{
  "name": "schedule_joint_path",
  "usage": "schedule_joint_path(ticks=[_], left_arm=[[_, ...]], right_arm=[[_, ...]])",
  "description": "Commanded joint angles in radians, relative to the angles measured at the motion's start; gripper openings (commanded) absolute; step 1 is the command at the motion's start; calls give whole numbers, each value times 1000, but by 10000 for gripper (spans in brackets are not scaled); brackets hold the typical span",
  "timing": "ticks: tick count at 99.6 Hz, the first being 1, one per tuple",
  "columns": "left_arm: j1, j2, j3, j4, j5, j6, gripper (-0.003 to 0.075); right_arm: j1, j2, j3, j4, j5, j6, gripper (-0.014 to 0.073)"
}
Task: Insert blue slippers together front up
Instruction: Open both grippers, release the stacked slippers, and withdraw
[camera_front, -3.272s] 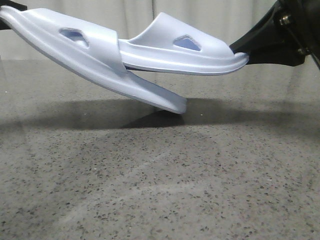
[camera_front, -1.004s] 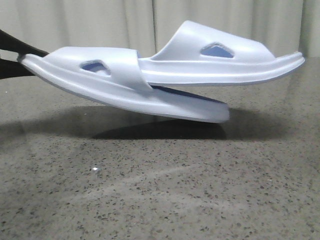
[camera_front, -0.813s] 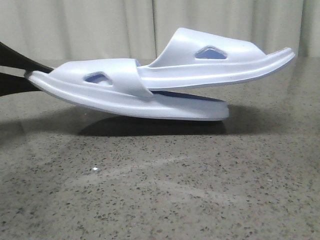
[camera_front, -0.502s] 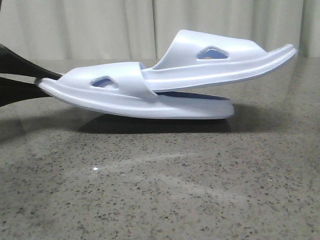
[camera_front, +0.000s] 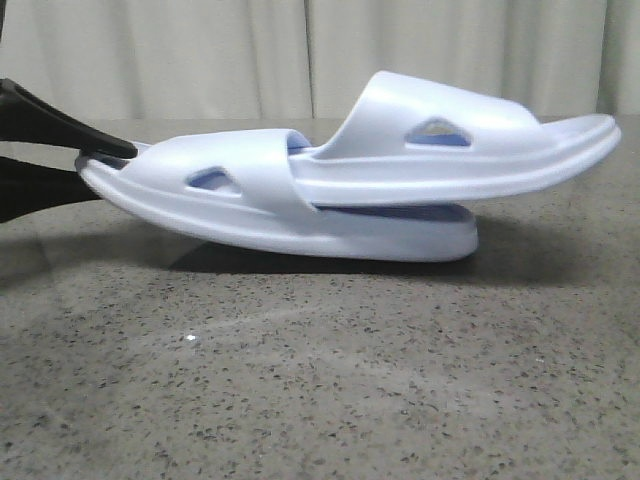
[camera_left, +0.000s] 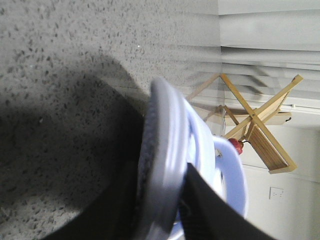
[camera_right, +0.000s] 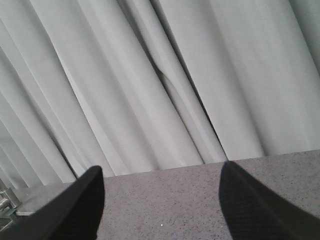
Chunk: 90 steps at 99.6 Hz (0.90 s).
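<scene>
Toe of the lower pale blue foam slipper (camera_front: 280, 215) is being pinched by the left gripper (camera_front: 85, 155), its long axis pointing rightward under the nested upper slipper (camera_front: 470, 150), while the right gripper (camera_right: 160, 200) is being held wide apart, empty.

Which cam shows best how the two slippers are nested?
Front view: both blue slippers appear side-on, one's end tucked under the other's strap. The left wrist view shows only the edge of one sole clamped between the left gripper fingers. The right wrist view shows curtain and table, no slipper.

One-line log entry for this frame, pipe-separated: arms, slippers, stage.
left gripper shut on lower slipper toe | right gripper open, empty, off slippers | upper slipper nested under lower slipper's strap | stage: inserted, lower slipper not released
</scene>
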<state>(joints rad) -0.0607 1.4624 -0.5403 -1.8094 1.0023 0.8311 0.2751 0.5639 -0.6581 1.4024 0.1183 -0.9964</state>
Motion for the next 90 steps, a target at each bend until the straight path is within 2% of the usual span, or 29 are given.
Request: schedule_joint_path(ticks=[1, 11, 25, 40, 72, 90], left_arm=[[-8, -11, -11, -50, 45, 11, 296], [-8, -11, -11, -50, 47, 18, 428], [-8, -15, -23, -50, 49, 67, 525], [-8, -34, -63, -50, 30, 99, 532], [-4, -105, -114, -45, -144, 152, 532], [61, -153, -122, -38, -226, 221, 532]], right_arm=[[0, 2, -32, -2, -13, -21, 428], [0, 2, -32, -2, -12, -21, 428], [0, 2, -32, -2, -7, -21, 428], [0, 2, -32, -2, 5, -21, 428], [0, 2, -32, -2, 23, -21, 428], [0, 2, -32, -4, 23, -21, 428]])
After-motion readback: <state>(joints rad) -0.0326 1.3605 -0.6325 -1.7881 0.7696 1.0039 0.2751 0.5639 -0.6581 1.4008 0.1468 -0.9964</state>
